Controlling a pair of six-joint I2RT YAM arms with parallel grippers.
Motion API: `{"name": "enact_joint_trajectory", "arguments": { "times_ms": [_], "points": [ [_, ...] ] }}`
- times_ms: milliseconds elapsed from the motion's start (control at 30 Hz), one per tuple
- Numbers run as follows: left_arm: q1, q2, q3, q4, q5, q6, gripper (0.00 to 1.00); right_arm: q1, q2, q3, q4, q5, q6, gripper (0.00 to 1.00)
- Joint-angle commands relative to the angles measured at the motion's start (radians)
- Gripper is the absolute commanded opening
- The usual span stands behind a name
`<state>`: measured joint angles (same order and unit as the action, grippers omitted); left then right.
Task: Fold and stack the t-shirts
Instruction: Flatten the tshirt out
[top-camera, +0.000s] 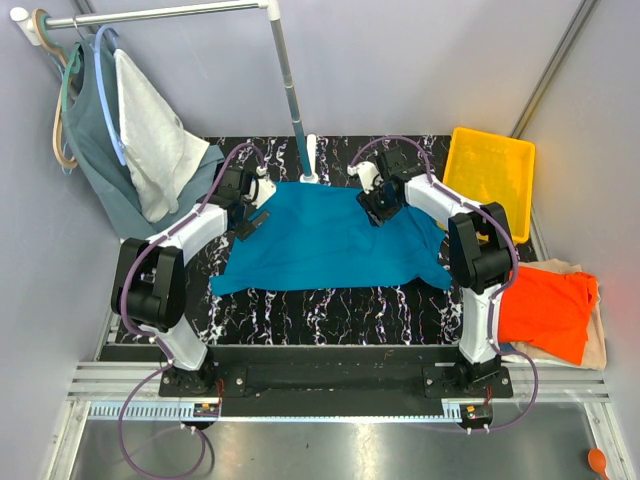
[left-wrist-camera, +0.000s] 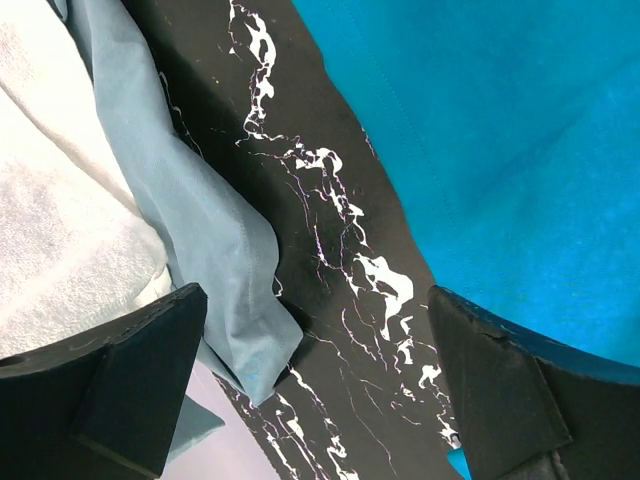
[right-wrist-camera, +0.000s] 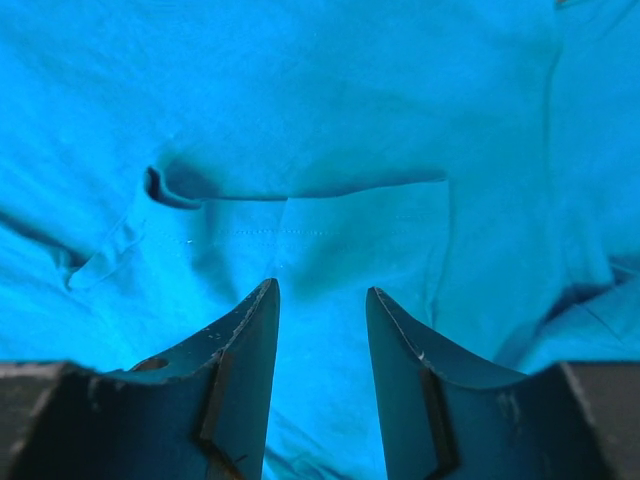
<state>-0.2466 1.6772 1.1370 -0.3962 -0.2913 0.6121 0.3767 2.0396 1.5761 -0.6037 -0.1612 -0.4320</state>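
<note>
As left gripper (left-wrist-camera: 315, 305) gapes, right gripper (right-wrist-camera: 320, 288) half-open over t-shirt (top-camera: 320, 245).

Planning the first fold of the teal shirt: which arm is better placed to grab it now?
Right. The right gripper hangs directly over the teal t-shirt, jaws close together with cloth showing between them. The left gripper gapes over bare table beside the shirt's edge, touching nothing.

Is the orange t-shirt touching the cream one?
Touching. The top view shows the orange t-shirt lying on the cream t-shirt, whose edges stick out from beneath it.
</note>
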Motion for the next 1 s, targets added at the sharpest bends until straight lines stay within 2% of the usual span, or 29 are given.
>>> {"name": "enact_joint_trajectory", "arguments": {
  "times_ms": [0,533,767,900,967],
  "points": [
    [-0.003,-0.027,0.003,0.042,0.014,0.015,0.99,-0.002,0.028,0.025,0.022,-0.015,-0.01,0.47],
    [0.0,-0.001,-0.034,0.097,-0.003,0.031,0.99,-0.004,0.097,0.068,0.036,0.025,-0.028,0.43],
    [0.0,0.0,-0.051,0.097,0.023,0.021,0.99,-0.005,0.102,0.068,0.036,0.031,-0.021,0.26],
    [0.0,-0.017,-0.056,0.089,0.026,0.02,0.99,-0.004,0.09,0.061,0.036,0.041,-0.019,0.06],
    [0.0,-0.034,-0.065,0.088,0.026,0.021,0.99,-0.004,0.065,0.048,0.035,0.057,-0.017,0.0]
  ]
}}
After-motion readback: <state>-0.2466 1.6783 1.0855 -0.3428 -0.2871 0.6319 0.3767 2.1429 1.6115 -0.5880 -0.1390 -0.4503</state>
